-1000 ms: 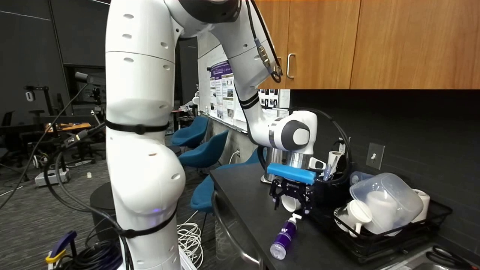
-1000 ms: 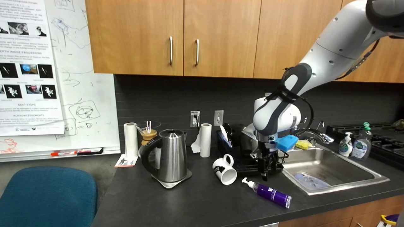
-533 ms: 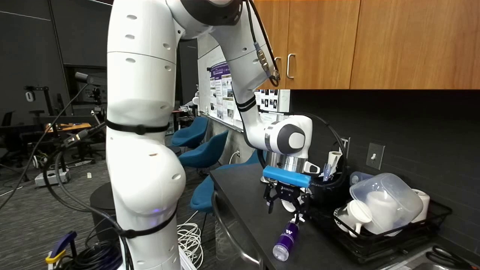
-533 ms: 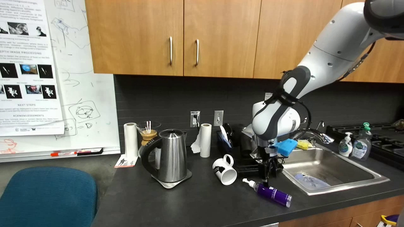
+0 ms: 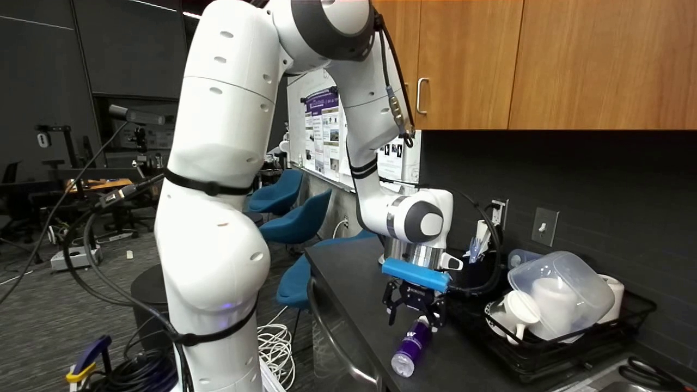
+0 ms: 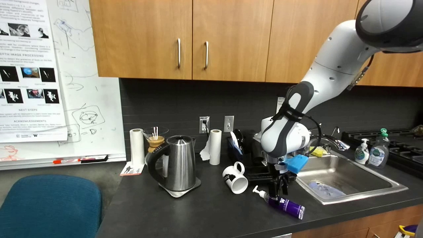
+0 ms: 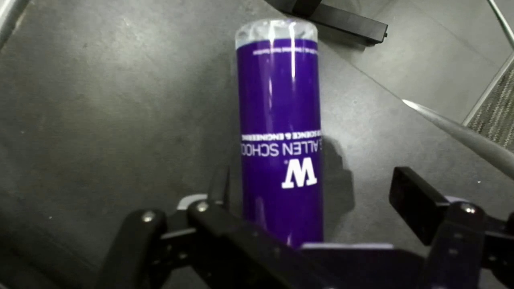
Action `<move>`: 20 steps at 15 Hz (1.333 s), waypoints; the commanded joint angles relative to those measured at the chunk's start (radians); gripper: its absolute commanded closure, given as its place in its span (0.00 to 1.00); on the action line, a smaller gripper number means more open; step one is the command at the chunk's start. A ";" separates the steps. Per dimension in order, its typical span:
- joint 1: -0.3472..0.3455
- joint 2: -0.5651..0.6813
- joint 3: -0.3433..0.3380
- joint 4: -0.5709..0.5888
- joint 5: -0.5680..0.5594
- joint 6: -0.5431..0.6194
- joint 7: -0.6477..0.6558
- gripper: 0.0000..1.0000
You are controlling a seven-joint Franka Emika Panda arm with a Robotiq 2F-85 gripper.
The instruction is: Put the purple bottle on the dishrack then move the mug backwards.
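Where the purple bottle lies, jaws stand parted.

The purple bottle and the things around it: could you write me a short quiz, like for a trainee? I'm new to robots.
1. True or false: the purple bottle lies on its side on the counter.
2. Which is in the black dish rack: a) kettle, b) clear plastic container, c) yellow sponge?
3. Fill the gap: the hand is ____ (open or shut).
Key: 1. True. 2. b. 3. Open.
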 commanded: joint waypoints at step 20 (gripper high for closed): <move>0.026 -0.025 -0.114 0.060 -0.165 0.012 0.306 0.12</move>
